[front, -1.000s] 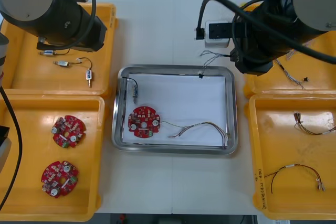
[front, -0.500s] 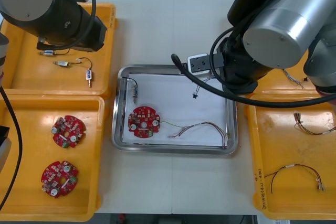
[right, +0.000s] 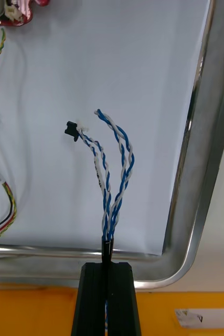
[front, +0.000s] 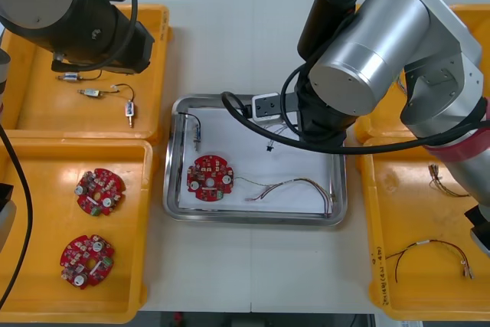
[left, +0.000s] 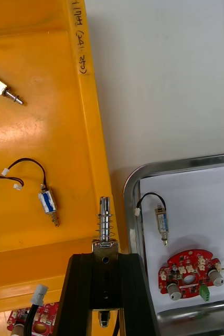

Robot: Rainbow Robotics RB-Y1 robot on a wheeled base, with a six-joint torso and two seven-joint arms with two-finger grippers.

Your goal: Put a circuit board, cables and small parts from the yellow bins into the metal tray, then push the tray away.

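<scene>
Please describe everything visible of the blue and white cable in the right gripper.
The twisted blue and white cable is about four thin twisted pairs, in two bunches, leaving one black sleeve. The right gripper, shut on that sleeve, holds it over the white inside of the metal tray, near one corner. One bunch ends in a small black and white connector, the other in a plain end. Whether the ends touch the tray cannot be told.

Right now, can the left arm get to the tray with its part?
Probably yes. The left end effector, shut on a small metal part, is near the tray, whose left side looks free; the right end effector, holding a blue and white cable, hangs over its right side.
</scene>
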